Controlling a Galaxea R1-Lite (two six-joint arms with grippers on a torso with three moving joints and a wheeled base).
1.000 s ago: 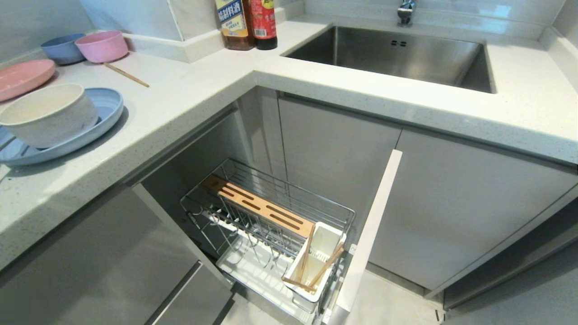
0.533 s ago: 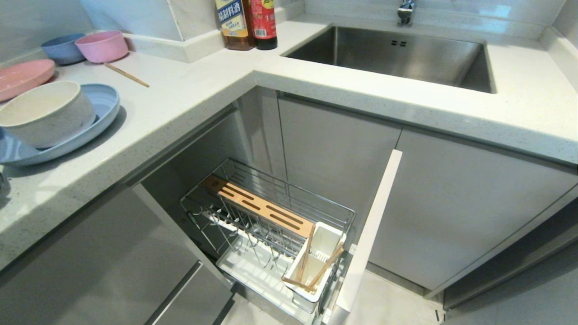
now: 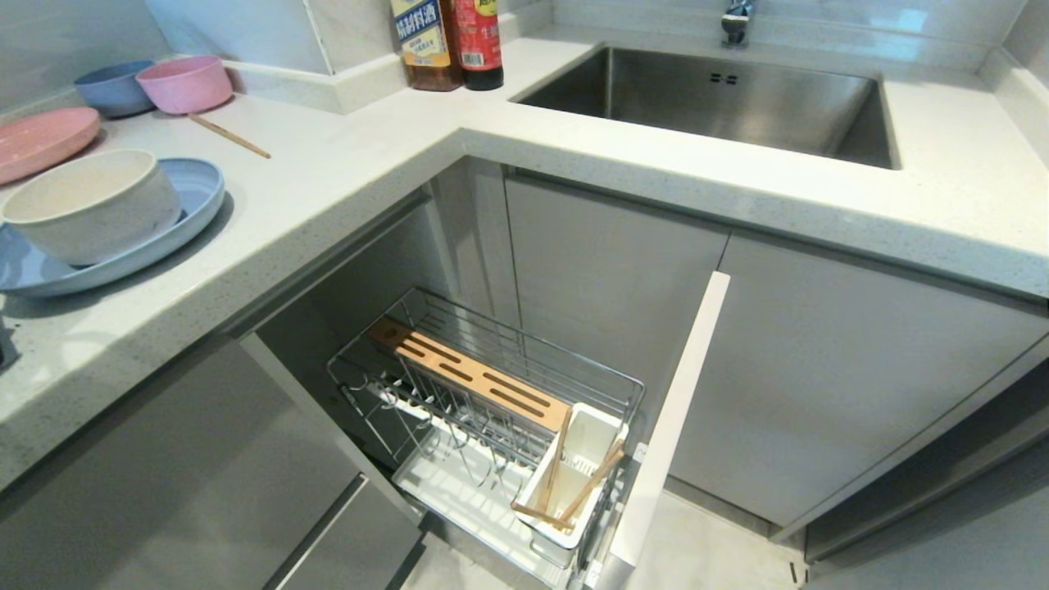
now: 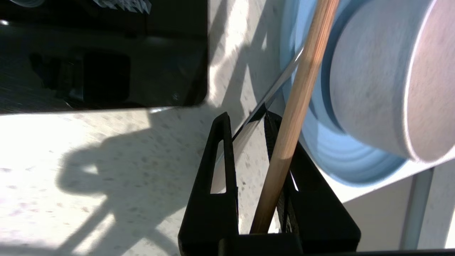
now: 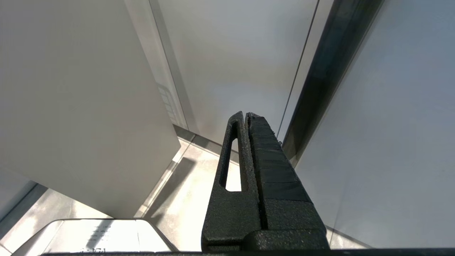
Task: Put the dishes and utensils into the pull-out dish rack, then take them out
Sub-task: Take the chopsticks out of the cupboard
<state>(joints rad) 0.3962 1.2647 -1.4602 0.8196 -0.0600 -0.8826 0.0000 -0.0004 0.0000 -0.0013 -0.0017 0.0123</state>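
Note:
The pale blue plate (image 3: 192, 192) lies on the counter at the left with the cream bowl (image 3: 90, 205) standing on it. My left gripper (image 4: 247, 117) is beside the plate (image 4: 337, 160) and bowl (image 4: 384, 78), over the counter and beyond the head view's left edge. It is shut on a wooden chopstick (image 4: 298, 106), and the grey fork (image 4: 280, 80) handle crosses between its tips. The pull-out dish rack (image 3: 492, 360) stands open below; other chopsticks (image 3: 594, 483) lean in its white cup (image 3: 590, 442). My right gripper (image 5: 246, 114) is shut and empty, parked low by cabinet fronts.
A pink plate (image 3: 41, 139), a pink bowl (image 3: 184, 82) and a blue bowl (image 3: 111, 86) sit at the back left, with one loose chopstick (image 3: 229, 135) near them. Two bottles (image 3: 447, 41) and the sink (image 3: 713, 98) are behind. A black glossy panel (image 4: 106, 53) lies on the counter.
The blue plate with the bowl jogged slightly to the left and then settled back. The dark utensil ends seen on the plate's left edge a second ago are gone from the head view.

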